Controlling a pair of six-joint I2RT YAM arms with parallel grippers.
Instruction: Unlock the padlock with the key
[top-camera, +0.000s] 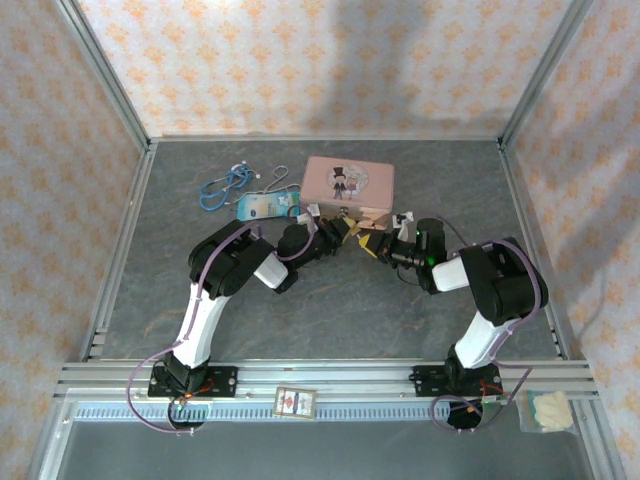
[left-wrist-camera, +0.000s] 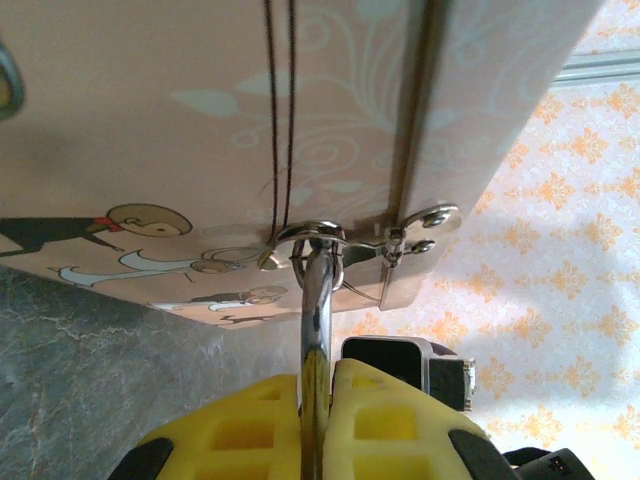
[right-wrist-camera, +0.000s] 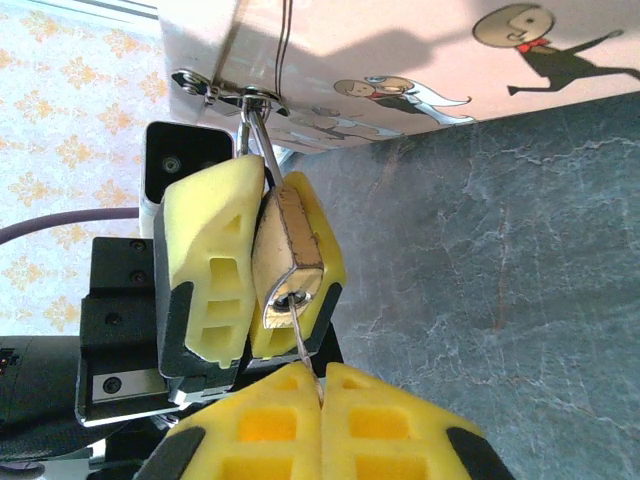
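Note:
The small brass padlock hangs by its thin silver shackle from the clasp of the pink picture tin. My left gripper is shut on the padlock's body, and its yellow fingers flank the lock in the right wrist view. My right gripper is shut on the thin key. The key's blade reaches up into the keyhole on the padlock's underside. In the top view both grippers meet in front of the tin, around the padlock.
A blue cord bundle and a blue-white card lie left of the tin. A small card and a clear bag rest at the front rail. Patterned walls and metal posts enclose the grey table.

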